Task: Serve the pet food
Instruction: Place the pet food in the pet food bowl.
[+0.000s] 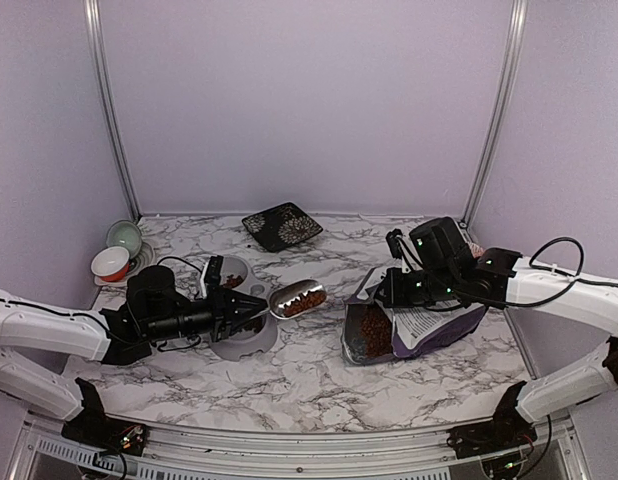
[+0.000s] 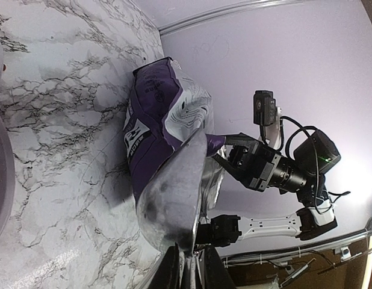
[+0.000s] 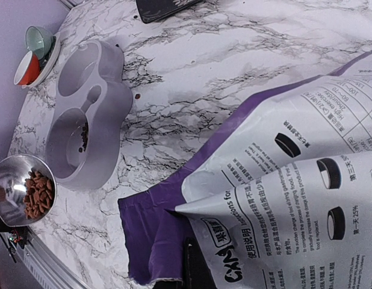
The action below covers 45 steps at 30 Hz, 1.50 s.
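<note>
1. Shiny metal scoop (image 1: 299,297), loaded with a heap of reddish-brown pet food (image 3: 38,194), hovers above the marble counter (image 1: 289,390). It is just beside the grey double bowl (image 3: 93,114), on the bowl's side that faces the bag.
2. The left fingers (image 2: 171,274) are clenched on the scoop's handle, and the left arm reaches in over the bowl.
3. A purple-and-white bag (image 1: 434,325) lies on its side, well apart from the bowl. Its open mouth is turned toward the bowl, and more of the pet food shows inside the mouth.
4. The right fingers (image 3: 195,268) are pinched shut on the bag's upper edge, on the side toward the bowl, and seem to hold the mouth open.
5. One compartment of the bowl holds only a few pellets. The other holds some too.
6. Progress, as a judgement: a scoopful is drawn and is out of the bag, but it is not yet tipped. What is left is to bring the scoop over a compartment and pour. With so little in the bowl, further scoops may be needed.
</note>
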Each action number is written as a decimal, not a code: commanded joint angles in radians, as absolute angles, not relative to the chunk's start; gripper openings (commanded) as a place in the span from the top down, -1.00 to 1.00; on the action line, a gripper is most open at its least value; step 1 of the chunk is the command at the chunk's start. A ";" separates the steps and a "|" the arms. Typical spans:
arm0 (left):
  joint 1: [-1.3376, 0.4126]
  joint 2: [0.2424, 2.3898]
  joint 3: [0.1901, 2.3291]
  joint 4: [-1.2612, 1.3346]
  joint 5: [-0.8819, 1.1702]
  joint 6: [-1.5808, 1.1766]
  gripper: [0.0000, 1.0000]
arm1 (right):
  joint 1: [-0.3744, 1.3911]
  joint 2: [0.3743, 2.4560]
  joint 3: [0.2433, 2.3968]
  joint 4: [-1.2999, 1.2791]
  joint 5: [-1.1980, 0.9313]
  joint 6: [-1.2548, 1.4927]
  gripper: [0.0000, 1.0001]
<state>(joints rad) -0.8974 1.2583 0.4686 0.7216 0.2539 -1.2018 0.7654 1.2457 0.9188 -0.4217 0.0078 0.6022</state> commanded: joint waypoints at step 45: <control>-0.623 0.712 0.170 0.445 0.252 -1.174 1.00 | 0.755 1.274 0.986 -0.390 -0.014 0.620 1.00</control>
<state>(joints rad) -0.6376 0.7441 0.1837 0.4870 0.2535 -1.1995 0.7650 1.2747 0.9325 -0.4282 -0.0097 0.6025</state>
